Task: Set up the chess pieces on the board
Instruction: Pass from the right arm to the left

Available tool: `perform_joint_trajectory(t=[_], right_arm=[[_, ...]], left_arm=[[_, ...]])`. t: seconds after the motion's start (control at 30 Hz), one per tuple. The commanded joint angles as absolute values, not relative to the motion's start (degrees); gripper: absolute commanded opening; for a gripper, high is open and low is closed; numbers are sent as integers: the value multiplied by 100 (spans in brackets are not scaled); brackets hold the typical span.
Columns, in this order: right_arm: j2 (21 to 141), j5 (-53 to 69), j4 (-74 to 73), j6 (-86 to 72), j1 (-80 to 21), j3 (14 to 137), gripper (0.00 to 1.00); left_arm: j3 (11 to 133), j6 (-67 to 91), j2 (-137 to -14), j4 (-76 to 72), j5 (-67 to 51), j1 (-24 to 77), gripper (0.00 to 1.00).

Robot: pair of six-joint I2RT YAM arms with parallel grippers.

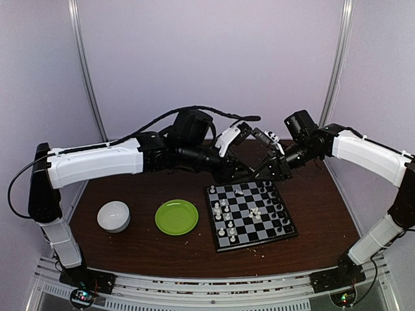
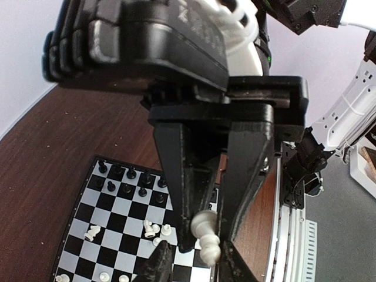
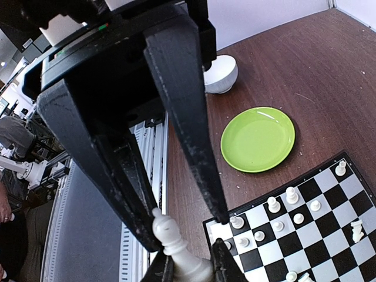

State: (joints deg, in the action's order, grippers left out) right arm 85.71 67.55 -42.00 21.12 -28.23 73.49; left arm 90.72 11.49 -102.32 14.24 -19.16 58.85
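Note:
The board (image 1: 256, 242) lies right of centre with several white and black chess pieces on it, some white ones tipped over; it also shows in the left wrist view (image 2: 76, 211) and the right wrist view (image 3: 329, 235). Both grippers meet above the board's far edge. My left gripper (image 2: 205, 241) is shut on a white chess piece (image 2: 207, 232), held in the air. My right gripper (image 3: 185, 229) is open, its fingers wide around the same white piece (image 3: 170, 238), which touches one finger. In the top view the left gripper (image 1: 245, 173) and right gripper (image 1: 260, 171) hide the piece.
A round green plate (image 1: 177, 216) sits left of the board, and a white bowl (image 1: 113, 216) further left. Both show in the right wrist view, plate (image 3: 257, 139) and bowl (image 3: 218, 73). Pale crumbs dot the brown table.

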Motion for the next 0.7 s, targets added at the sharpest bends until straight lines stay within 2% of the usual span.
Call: perform_joint_trajectory(t=[0.0, 0.1, 0.23, 0.5, 0.57, 0.67], right_arm=[[8437, 6887, -4230, 2231, -2813, 7310, 19], [8437, 6878, -4261, 2266, -2818, 7311, 19], [8446, 6862, -4293, 2294, -2813, 7315, 19], [8462, 6839, -4292, 2302, -2812, 7329, 19], [8443, 6787, -4325, 2327, -2812, 7344, 23], [8290, 6548, -4682, 2802, -2724, 7354, 37]], left_arm=[[9352, 1143, -10316, 1436, -1948, 5880, 24], [9401, 1143, -10342, 1450, -2027, 5880, 21], [9404, 1157, -10349, 1416, -2129, 5880, 24], [9452, 1195, -10402, 1486, -2208, 5880, 13], [9484, 1196, -10414, 1557, -2107, 5880, 11], [9639, 1147, -10414, 1840, -1757, 5864, 9]])
